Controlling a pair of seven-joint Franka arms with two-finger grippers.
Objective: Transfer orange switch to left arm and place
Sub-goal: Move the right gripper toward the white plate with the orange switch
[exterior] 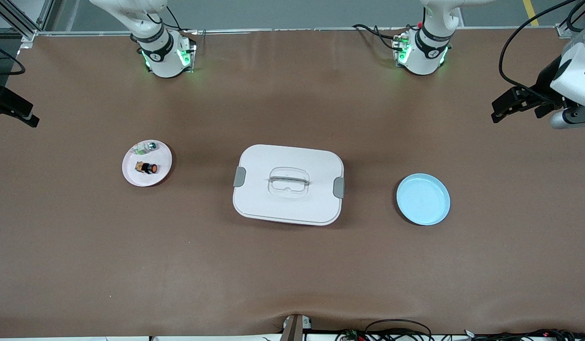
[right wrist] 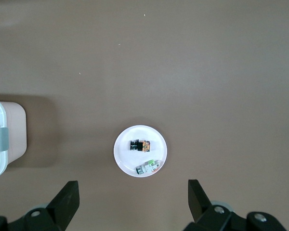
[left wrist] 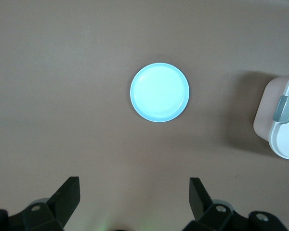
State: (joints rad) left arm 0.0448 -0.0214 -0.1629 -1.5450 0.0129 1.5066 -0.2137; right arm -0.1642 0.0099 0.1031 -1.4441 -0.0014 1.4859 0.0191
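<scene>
Plainly, nothing has been lifted yet, so the step in hand is the first reach, and it belongs to the right arm, since the part lies toward that arm's end of the bench. Nearest the front camera sits the pale blue round plate (exterior: 423, 199), smooth and shallow with a raised lip, toward the left arm's end and empty; it looks the likely place for delivery. A little farther back, in the middle of the brown matte bench (exterior: 292, 274), stands the large white rounded-rectangular box (exterior: 288, 184), of plastic with grey side latches and a clear recessed handle in its lid; it lies right between the two plates, so the carry should go high over it or around it, with the handover made clear of the lid. About as far back, toward the right arm's end, the small white round plate (exterior: 146, 163) bears the tiny black cylindrical orange switch (exterior: 147, 167), lying on its side with its round orange face showing, and, close beside it but apart, a small clear-and-silver part with green (exterior: 146, 147). That near neighbour asks for a narrow pinch across the switch's black body, the fingers coming straight down so the other part is not nudged; the smooth round barrel may roll. Farthest back, the right tool (right wrist: 130, 204) hangs high over the white plate, jaws spread and empty, and the left tool (left wrist: 132, 202) hangs likewise over the blue plate, released, that arm waiting.
</scene>
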